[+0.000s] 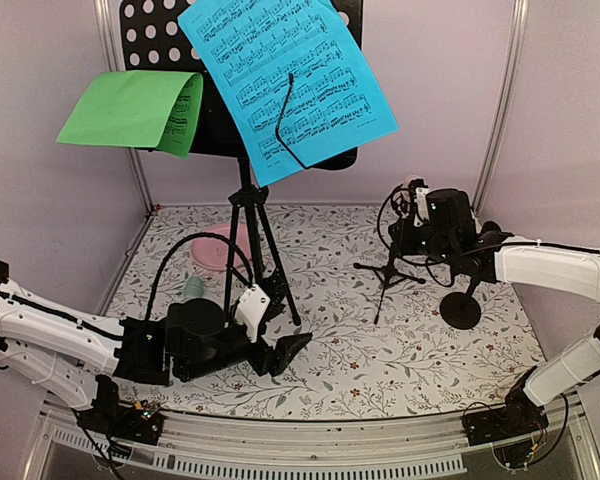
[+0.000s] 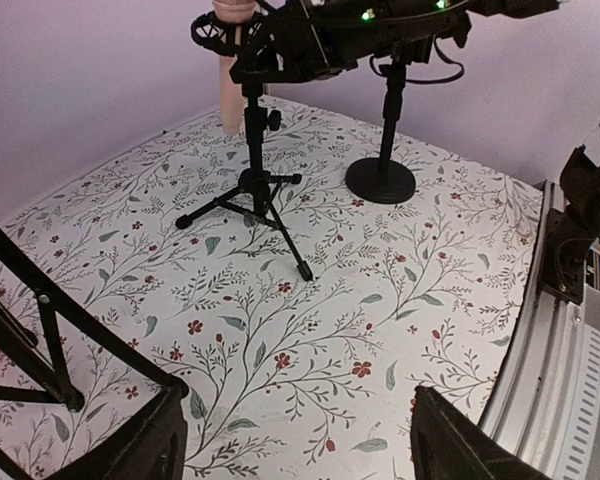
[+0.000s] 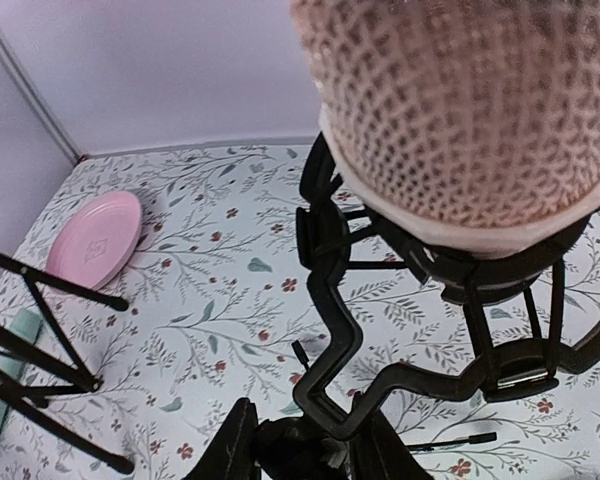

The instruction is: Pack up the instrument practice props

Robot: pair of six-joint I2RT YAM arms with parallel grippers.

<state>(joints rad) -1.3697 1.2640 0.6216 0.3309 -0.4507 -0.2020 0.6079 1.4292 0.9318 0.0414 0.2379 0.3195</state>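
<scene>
Peach microphone (image 3: 460,110) fills the right wrist view, seated in its mount on a small tripod (image 1: 385,275) near the right edge of the tabletop (image 1: 380,350). The right hand (image 3: 305,425) grips that mount. Left hand (image 2: 295,415): wide, empty, beside the music stand's legs. Blue sheet (image 1: 280,70) and green sheet (image 1: 130,105) sit on the erected music desk (image 1: 165,35) toward the far-left corner. Assessment: nothing packed yet.

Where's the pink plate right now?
Top view: pink plate on the table's left half, far side, behind the music stand's tripod legs, with the mint-green microphone lying just nearer the arms.
</scene>
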